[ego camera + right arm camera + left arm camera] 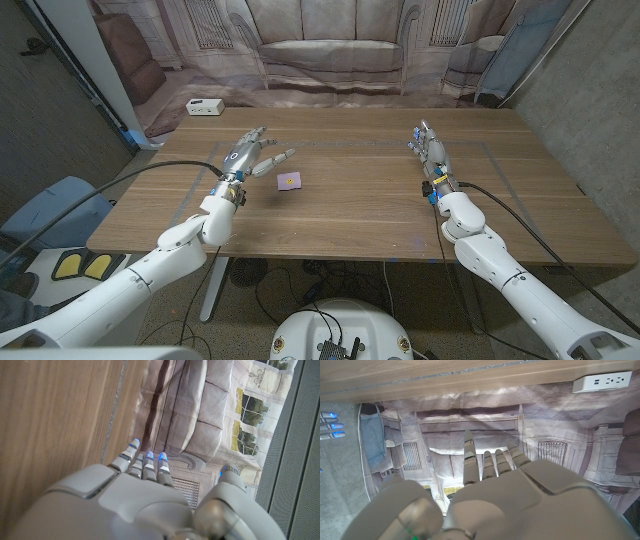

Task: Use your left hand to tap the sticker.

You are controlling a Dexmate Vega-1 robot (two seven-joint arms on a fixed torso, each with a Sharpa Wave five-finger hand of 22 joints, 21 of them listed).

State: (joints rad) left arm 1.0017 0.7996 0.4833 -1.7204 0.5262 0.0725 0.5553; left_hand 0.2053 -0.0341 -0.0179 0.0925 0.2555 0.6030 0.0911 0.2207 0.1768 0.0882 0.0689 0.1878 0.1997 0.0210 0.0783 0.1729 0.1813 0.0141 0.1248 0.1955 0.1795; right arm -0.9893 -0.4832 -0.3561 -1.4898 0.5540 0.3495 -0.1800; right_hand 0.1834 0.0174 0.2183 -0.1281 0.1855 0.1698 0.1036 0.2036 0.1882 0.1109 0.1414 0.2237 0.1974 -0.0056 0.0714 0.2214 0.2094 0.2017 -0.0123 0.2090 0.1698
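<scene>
Head view: sticker (290,180) square, slightly skewed; left hand (250,152) beside.

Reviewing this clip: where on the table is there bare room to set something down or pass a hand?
Bare wood spans between the sticker and the right hand, and along the near edge of the table. It is tight only between the left hand and the sticker; a white power strip takes the far left corner.

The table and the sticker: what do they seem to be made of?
Table: looks like wood or wood veneer, matte brown, with visible lengthwise grain. Sticker: probably thin paper or vinyl, a flat purple square with a small yellow mark; too small to tell more.
</scene>
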